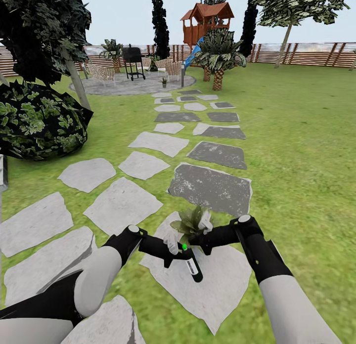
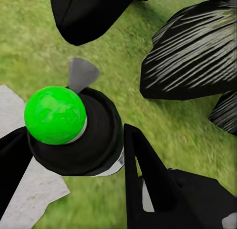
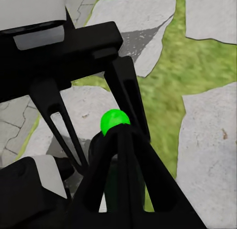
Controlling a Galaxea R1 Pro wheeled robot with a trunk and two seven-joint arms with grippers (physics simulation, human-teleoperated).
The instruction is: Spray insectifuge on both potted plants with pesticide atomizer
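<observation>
**Q:** How many fingers does the left gripper have, and what state are they in?

**A:** Two, black and tapered. They are clenched on the atomizer, one on each side of its round body.

**Q:** Where is the atomizer?

**A:** There is one. It hangs over a pale flat stone, between the two grippers. It is a slim dark bottle with a white label strip and a glossy green knob on top.

**Q:** And the plants?

**A:** There are several. One rosette of pointed leaves is just beyond the atomizer, and a second plant stands far off on the gravel patio.

**Q:** What about the right gripper?

**A:** Its two black fingers converge just beneath the knob. I cannot tell whether they are grasping anything.
</observation>
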